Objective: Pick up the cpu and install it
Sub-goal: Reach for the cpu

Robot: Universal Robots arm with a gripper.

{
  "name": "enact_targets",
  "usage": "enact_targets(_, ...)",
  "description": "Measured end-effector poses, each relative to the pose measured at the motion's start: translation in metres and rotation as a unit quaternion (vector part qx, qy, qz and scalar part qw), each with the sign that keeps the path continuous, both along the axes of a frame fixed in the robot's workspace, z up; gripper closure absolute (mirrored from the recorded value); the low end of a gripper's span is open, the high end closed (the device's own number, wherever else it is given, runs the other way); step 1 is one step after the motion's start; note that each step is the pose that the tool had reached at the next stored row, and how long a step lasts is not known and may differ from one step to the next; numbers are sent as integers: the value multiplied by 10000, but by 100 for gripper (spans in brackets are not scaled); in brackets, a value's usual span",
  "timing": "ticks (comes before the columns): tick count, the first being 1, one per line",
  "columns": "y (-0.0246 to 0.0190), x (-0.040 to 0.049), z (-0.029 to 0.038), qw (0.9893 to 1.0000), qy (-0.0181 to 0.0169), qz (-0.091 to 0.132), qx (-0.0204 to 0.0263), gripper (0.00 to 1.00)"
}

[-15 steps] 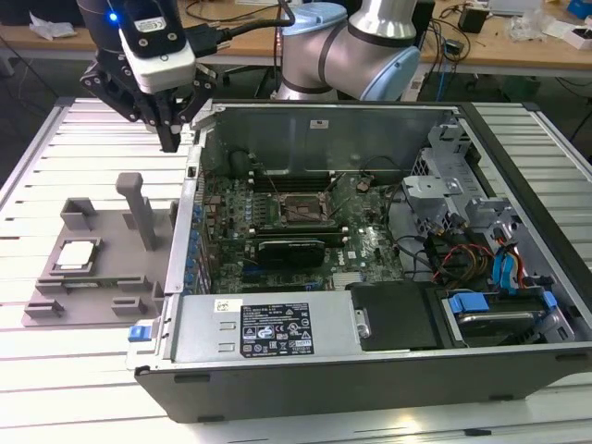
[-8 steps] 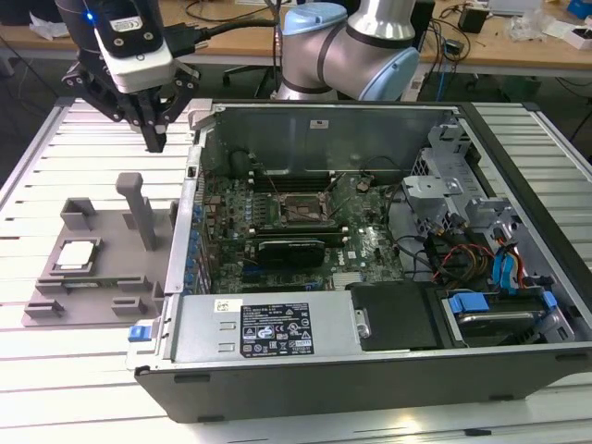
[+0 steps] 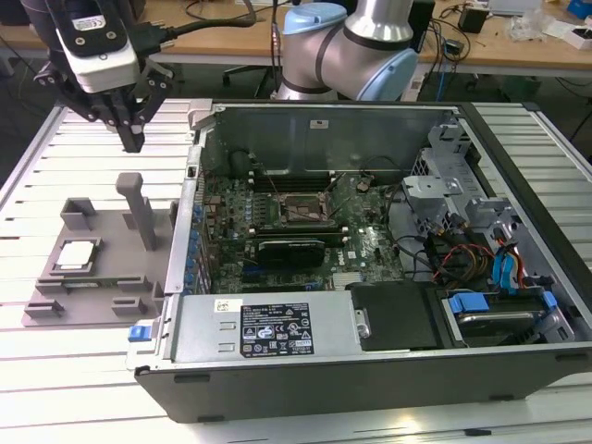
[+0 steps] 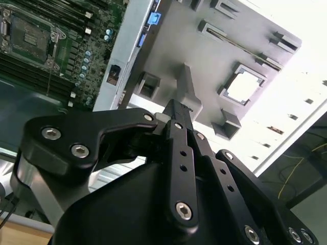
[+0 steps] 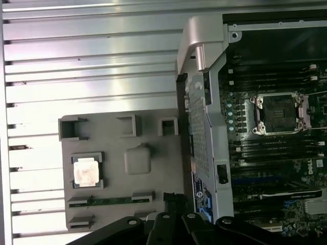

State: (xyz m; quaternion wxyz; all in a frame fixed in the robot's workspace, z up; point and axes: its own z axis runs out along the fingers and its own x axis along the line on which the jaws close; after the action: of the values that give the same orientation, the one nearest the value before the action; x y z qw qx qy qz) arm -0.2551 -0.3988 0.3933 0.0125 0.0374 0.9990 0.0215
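Note:
The cpu [image 3: 76, 256] is a small silvery square lying in a recess of the grey plastic tray [image 3: 113, 264], outside the computer case on the exterior view's left. The wrist views show the cpu [image 4: 245, 87] [image 5: 85, 171] in that same recess. My gripper [image 3: 133, 141] hangs above the tray's far end, behind the tall post [image 3: 139, 208], well clear of the chip. Its fingers [image 4: 176, 109] meet at one tip with nothing between them. The motherboard socket [image 3: 303, 211] [image 5: 278, 113] lies open inside the case.
The open case [image 3: 370, 277] lies on a slatted white table [image 3: 55, 361], its metal side wall [image 3: 185, 231] standing between tray and motherboard. Cables and drive bays [image 3: 490, 259] crowd its right end. A power supply [image 3: 268, 324] lines the near side. Desks stand behind.

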Motion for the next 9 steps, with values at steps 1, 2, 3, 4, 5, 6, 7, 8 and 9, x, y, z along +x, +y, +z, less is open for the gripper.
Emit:
enact_targets(1,0,-18,0,10000,0,0,0,89)
enact_targets(2,0,-37,0,10000,0,0,0,89)
enact_targets(3,0,-50,0,10000,0,0,0,89)
enact_targets(4,0,-73,0,10000,0,0,0,89)
enact_targets(5,0,-86,0,10000,0,0,0,89)
enact_targets(6,0,-99,0,10000,0,0,0,89)
enact_targets(7,0,-122,0,10000,0,0,0,89)
enact_targets(8,0,-139,0,10000,0,0,0,89)
enact_targets(9,0,-156,0,10000,0,1,0,89)
